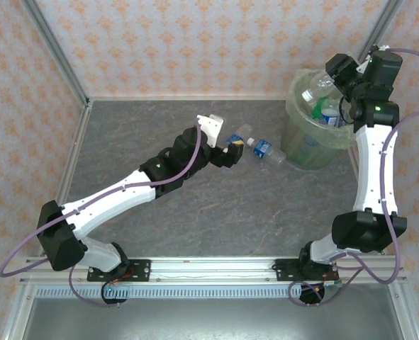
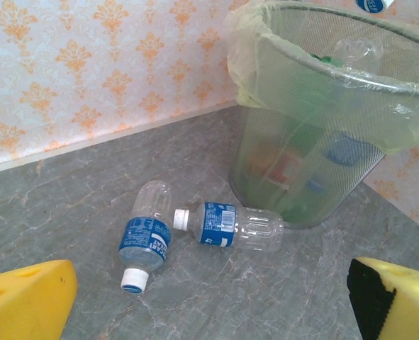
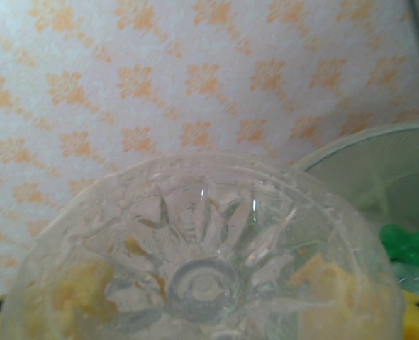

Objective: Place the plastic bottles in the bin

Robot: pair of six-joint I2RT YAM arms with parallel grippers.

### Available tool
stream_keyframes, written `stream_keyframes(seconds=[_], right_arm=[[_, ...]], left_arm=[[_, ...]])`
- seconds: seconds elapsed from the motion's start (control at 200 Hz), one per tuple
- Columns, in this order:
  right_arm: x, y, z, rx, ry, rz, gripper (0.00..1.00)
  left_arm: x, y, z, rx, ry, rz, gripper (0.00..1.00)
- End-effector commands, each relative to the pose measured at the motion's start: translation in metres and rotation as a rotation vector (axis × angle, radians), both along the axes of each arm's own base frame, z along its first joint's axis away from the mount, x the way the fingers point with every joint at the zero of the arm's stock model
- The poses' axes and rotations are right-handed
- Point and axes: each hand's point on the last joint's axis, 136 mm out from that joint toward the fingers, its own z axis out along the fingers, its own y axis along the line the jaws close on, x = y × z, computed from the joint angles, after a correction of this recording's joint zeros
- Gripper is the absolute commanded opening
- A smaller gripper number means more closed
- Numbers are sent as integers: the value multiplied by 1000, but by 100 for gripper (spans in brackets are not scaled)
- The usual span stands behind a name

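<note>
I watch from three cameras. The top one sits above and behind the arm bases, tilted down and forward, far enough back to take in the whole grey tabletop point(image 1: 195, 227) up to the papered walls.

The left wrist camera rides well above the tabletop. It looks past the left end effector point(image 2: 213, 308), whose yellow fingers point(image 2: 25, 301) frame its bottom corners, toward the far right corner. With the top view it shares the two lying bottles point(image 2: 147, 237) and the bin point(image 2: 301, 163).

The right wrist camera faces the wall, pressed very near a clear bottle point(image 3: 195, 269). The bin's rim at its right edge is seen from all three cameras.
</note>
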Motion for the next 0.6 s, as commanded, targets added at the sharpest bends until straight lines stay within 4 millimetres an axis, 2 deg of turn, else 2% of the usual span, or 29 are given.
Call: stream_keyframes(seconds=[0.0,0.16,0.325,0.42,0.596], right_arm=[[8,-30,23,-39,-68,-147,56],[24,-42,11,-66,-37,-196,56],[45,-49,-11,-69,14,-202,56],[58,-47,-26,-51,48,-179,56],[76,-31,-54,-21,133,-100,58]], left_arm=[[-4,11,17,-58,-37,37,99],[-7,18,19,-68,-46,53,99],[-9,24,21,-74,-52,66,99],[-11,27,21,-78,-56,74,99],[-12,31,22,-82,-56,82,99]])
